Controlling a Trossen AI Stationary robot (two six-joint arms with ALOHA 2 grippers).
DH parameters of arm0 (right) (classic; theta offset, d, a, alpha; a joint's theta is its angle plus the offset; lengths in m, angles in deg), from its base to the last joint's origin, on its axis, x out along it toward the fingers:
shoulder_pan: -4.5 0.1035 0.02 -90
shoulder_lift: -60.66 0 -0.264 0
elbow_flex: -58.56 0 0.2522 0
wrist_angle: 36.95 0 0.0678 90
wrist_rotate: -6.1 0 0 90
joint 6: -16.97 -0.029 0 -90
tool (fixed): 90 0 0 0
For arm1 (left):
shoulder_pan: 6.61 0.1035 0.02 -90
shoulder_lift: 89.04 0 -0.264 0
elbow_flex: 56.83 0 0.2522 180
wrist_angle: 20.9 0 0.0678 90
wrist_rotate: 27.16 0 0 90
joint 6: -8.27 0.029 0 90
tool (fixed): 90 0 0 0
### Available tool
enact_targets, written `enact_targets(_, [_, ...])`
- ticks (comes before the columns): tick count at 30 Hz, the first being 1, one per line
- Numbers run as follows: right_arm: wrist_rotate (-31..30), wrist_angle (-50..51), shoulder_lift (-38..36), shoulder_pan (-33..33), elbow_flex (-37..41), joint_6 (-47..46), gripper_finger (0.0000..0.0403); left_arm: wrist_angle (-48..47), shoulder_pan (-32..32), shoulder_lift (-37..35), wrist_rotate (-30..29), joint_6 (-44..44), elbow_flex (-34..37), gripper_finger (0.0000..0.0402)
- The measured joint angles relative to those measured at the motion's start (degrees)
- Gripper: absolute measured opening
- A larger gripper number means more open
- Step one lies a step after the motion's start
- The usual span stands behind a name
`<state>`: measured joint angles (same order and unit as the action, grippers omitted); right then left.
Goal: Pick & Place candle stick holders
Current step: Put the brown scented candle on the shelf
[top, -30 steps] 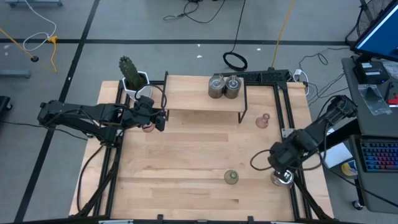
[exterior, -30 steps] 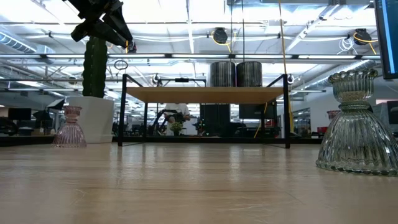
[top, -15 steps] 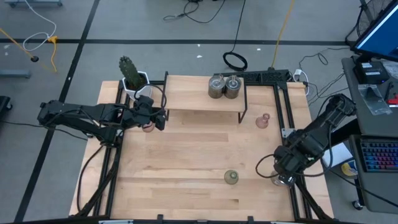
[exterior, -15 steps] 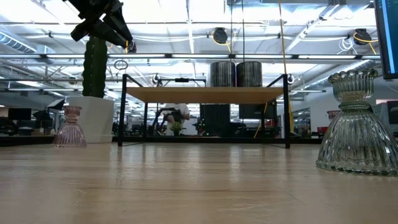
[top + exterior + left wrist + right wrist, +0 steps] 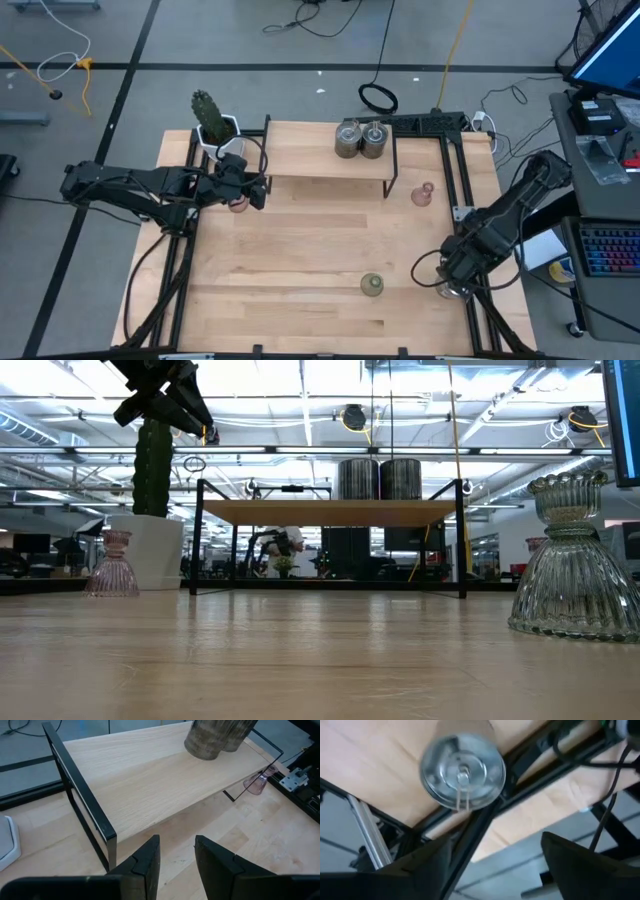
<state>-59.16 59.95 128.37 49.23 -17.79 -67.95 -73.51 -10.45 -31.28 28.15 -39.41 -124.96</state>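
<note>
Silvery metal holder (image 5: pixel 462 772) found directly ahead of the right gripper (image 5: pixel 495 855), off centre towards the left of its two fingers and apart from both; seated at the table's near right corner, close beside the black frame rail (image 5: pixel 485 815). Fingers stood spread wide, nothing held. Judged step: approach to a grasp on this holder, not yet closed. Next move judged to call for lowering squarely over the rim, then closing without nudging the piece against the rail.

Olive-green holder (image 5: pixel 372 285) noted off to that gripper's side, well apart. Pink glass holder (image 5: pixel 423 192) noted farther up the table, beside the shelf's leg. Two further silvery holders (image 5: pixel 360 139) standing touching on the raised wooden shelf (image 5: pixel 300 155).

Left gripper (image 5: pixel 176 857) idle by the shelf's left end, fingers narrowly apart, empty; a second pink holder (image 5: pixel 111 565) below it, largely covered by it from above.

Hidden or unclear: target holder mostly masked by the right arm from overhead; right gripper absent from the table-level view.
</note>
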Motion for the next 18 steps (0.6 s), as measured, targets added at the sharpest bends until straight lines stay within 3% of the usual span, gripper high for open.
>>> enact_targets(6, [5.48, -4.26, 0.0, 0.0, 4.45, 0.56, 0.0348, 0.0, 0.0, 0.0, 0.02, 0.64, 0.0, 0.0122])
enact_targets(18, [3.52, -9.24, 0.0, 0.0, 5.23, 3.32, 0.0356, -0.02, 0.0, 0.0, 0.02, 0.85, 0.0, 0.0122])
